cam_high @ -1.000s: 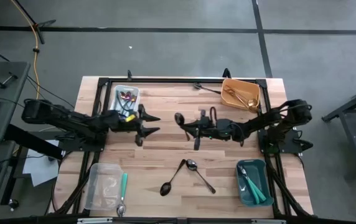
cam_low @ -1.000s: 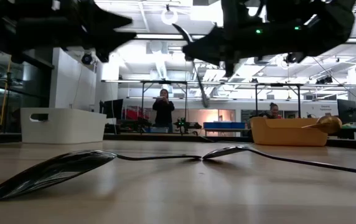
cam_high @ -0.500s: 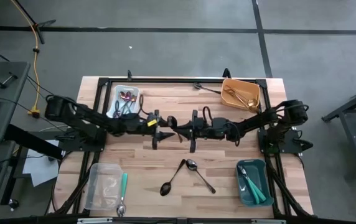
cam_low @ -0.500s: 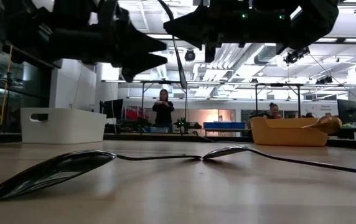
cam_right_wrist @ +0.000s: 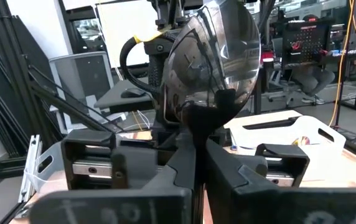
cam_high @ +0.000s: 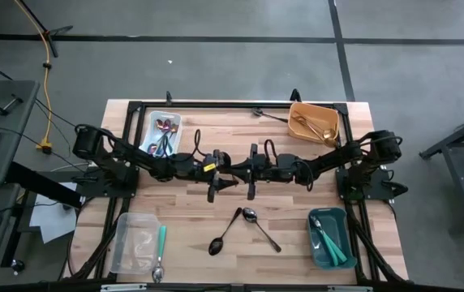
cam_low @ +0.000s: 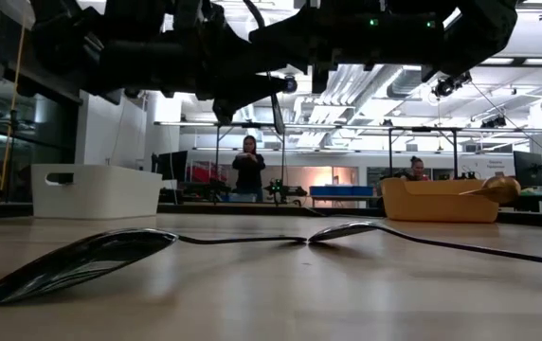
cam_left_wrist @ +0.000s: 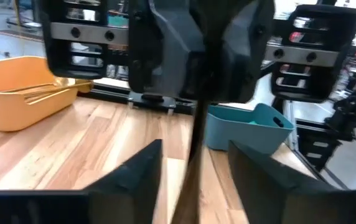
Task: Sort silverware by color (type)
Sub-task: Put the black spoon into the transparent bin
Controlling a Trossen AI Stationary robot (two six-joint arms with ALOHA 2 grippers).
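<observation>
Black spoon (cam_right_wrist: 212, 62) clamped in right gripper (cam_high: 244, 172); left gripper (cam_high: 222, 177) jaws apart around handle.

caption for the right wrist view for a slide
Right gripper holds a black spoon upright, facing the left gripper for handover.

You have even overhead lighting and soft shadows from above; the low view backlights both arms at twelve o'clock; wrist views blur close up.
</observation>
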